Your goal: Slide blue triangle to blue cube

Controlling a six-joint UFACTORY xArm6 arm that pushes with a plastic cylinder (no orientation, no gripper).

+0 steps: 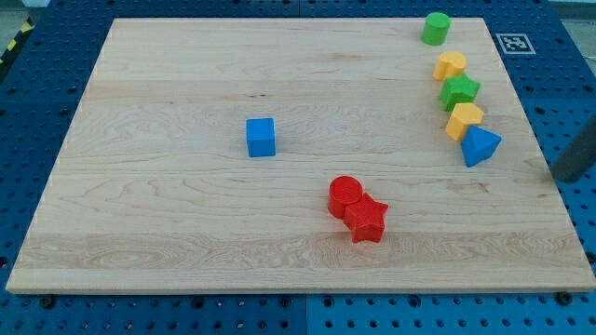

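— Standing at the board's right edge, why was my tip (562, 177) there?
— I judged it meant to push leftward; the blue triangle (479, 146) lay just left of it, not touching.
— Holding anything?
— No, a bare rod cannot grasp.
— Target?
— The blue cube (262, 137) sat well apart, left of centre.

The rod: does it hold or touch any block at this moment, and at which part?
Nothing is held. My tip stands at the view's right edge, right of the blue triangle with a gap between them, far from the blue cube.
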